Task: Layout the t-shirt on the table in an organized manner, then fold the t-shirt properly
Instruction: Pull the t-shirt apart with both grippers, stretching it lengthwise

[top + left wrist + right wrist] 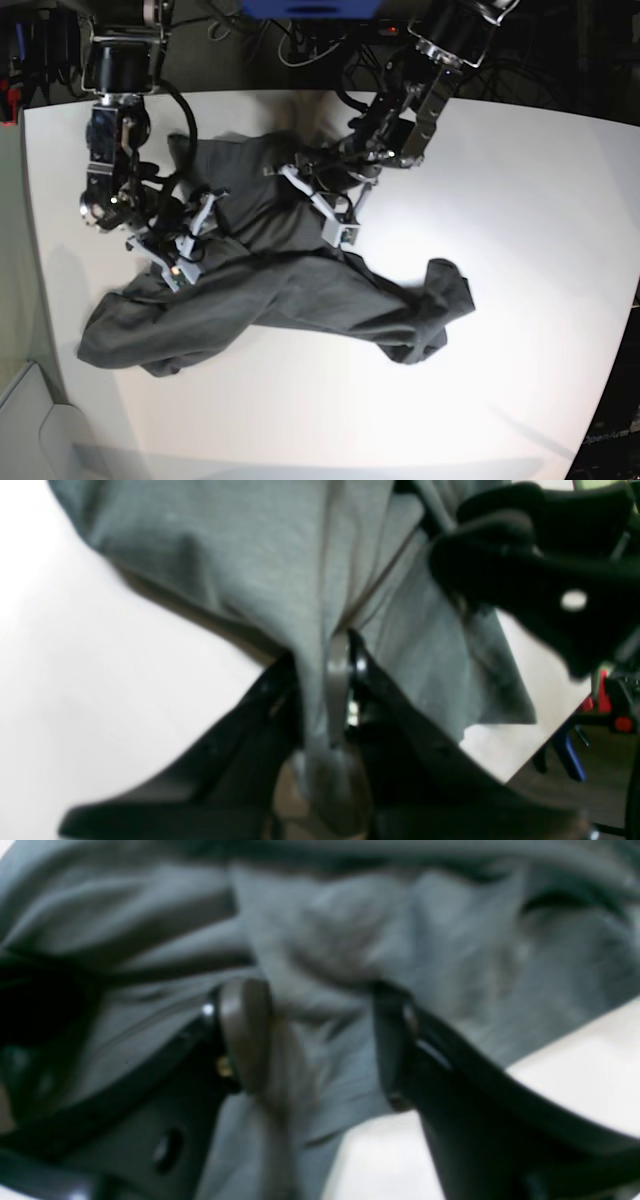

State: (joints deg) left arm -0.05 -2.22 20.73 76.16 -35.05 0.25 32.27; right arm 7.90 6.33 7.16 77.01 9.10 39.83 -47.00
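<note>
Left fingers: you have them pinched tight on a fold of the t-shirt. In your left wrist view a narrow strip of grey cloth runs down between the two dark fingers with almost no gap to either side.

Left fingers from the base view: they sit at the upper middle of the garment, on its far edge, with cloth bunched under them.

Right fingers: you see them standing apart, one finger on the left of the wrist view and the other on the right. Rumpled cloth fills the space between them and lies against the tips. The view is blurred, so you cannot tell whether any cloth is actually clamped.

Right fingers from the base view: they rest on the shirt's left part, just above the long band of cloth that runs across.

T-shirt: it lies crumpled on the surface, not spread flat. One lump hangs toward the near left, a twisted band crosses the middle, and a bunched end sits at the right.

Surface: white and bare around the garment; you see a patch of it at the right of your right wrist view and a wide patch at the left of your left wrist view.
</note>
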